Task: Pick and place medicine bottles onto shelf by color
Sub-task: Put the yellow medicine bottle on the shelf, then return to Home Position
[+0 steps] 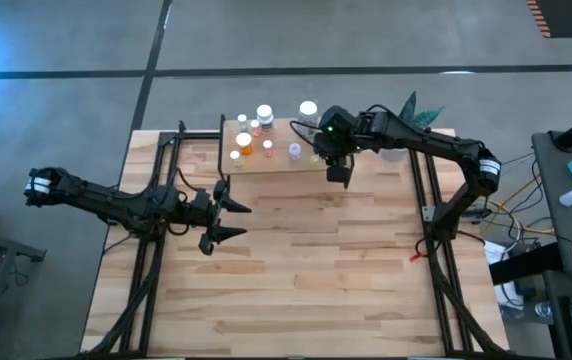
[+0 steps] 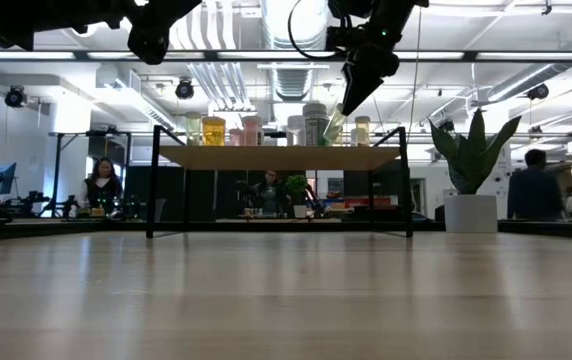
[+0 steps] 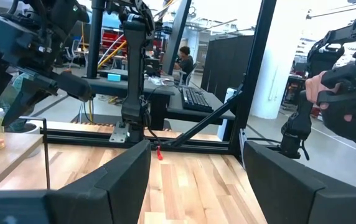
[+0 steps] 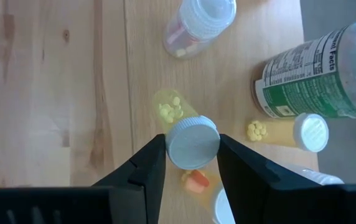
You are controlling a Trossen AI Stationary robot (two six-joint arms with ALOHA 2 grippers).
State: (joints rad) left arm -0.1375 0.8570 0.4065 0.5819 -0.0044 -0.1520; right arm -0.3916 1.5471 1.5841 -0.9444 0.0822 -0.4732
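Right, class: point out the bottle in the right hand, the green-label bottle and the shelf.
bottle (image 4: 192, 142): right wrist view, on its white cap.
green-label bottle (image 4: 302, 73): right wrist view, on the label.
shelf (image 2: 281, 158): low view, on the board's front edge.

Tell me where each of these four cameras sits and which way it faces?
High: overhead, looking down; both arms, shelf.
Low: table height, facing the room; shelf, right gripper above.
Left wrist: over the open left gripper, toward the room.
Right wrist: looking down, right gripper shut on a white-capped bottle.
Shared: high and low both show the shelf.
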